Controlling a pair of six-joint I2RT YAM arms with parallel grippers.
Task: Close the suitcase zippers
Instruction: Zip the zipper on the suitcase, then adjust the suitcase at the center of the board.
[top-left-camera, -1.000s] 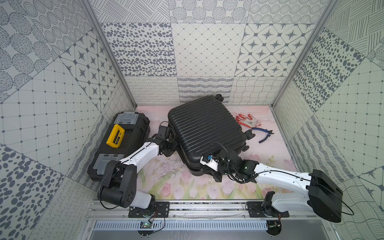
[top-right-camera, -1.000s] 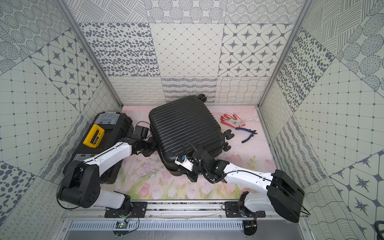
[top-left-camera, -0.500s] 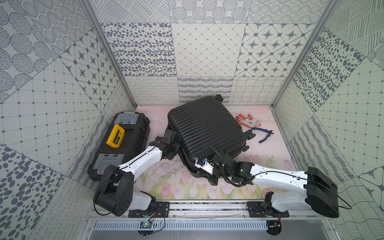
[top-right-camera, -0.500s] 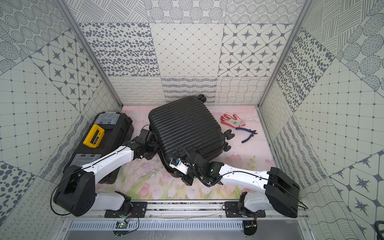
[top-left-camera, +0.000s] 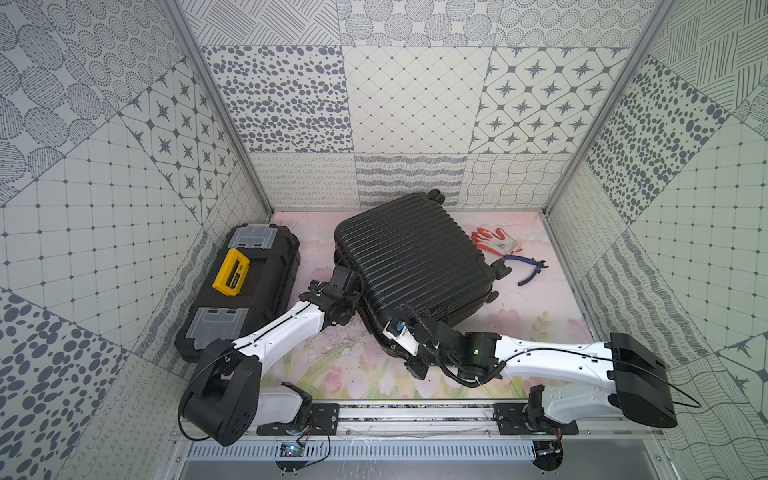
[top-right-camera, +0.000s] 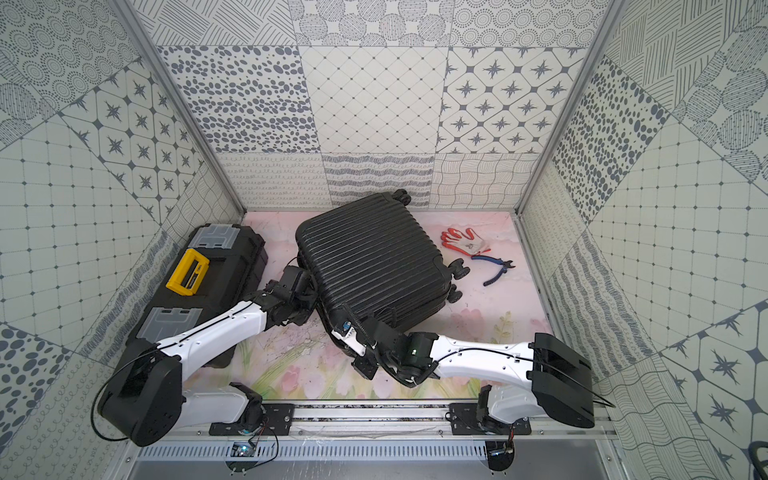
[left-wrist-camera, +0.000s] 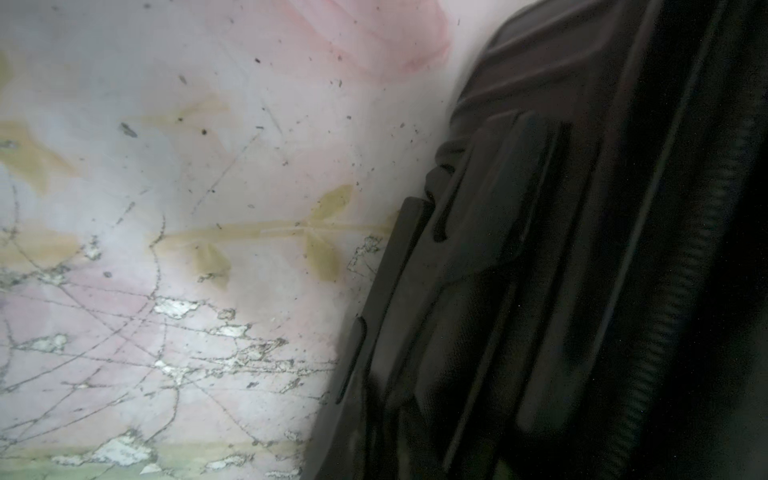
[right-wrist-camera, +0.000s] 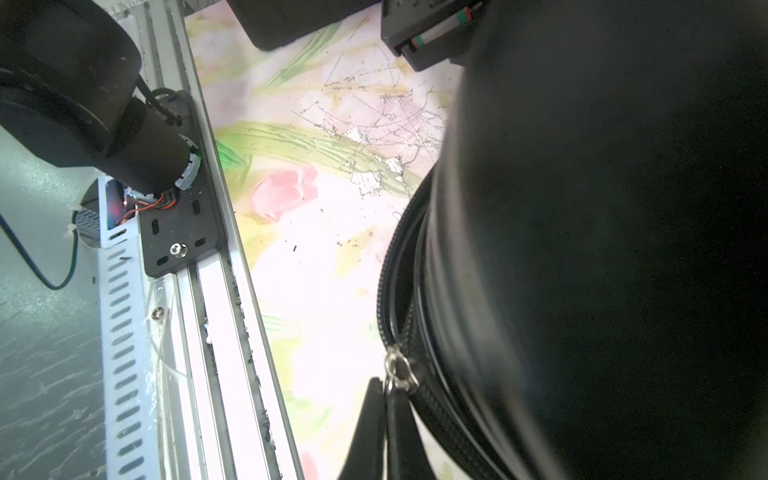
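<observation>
On the scratched flowered mat (top-left-camera: 345, 357) between tiled walls (top-left-camera: 415, 104) the suitcase (top-left-camera: 411, 257) lies in the middle, left gripper (top-left-camera: 354, 311) closed at its left side; only the right wrist view shows right gripper (right-wrist-camera: 388, 395) clamped on the zipper pull (right-wrist-camera: 397, 370).

The black ribbed hard-shell suitcase (top-left-camera: 411, 257) looks like moulded plastic with a dull satin sheen along its ridges. Its black zip track (right-wrist-camera: 386, 286) shows fine coiled teeth with a faint shine, and the small silver zipper pull (right-wrist-camera: 397, 369) is bright polished metal. The counter (left-wrist-camera: 166, 145) carries a smooth pastel floral print, scratched and flaked through to white in patches. The black toolbox (top-left-camera: 270, 286) is matt plastic with a glossy yellow handle (top-left-camera: 231, 272) and frosted grey lids (top-left-camera: 254, 237). The front rail (right-wrist-camera: 216, 353) is brushed aluminium.
</observation>
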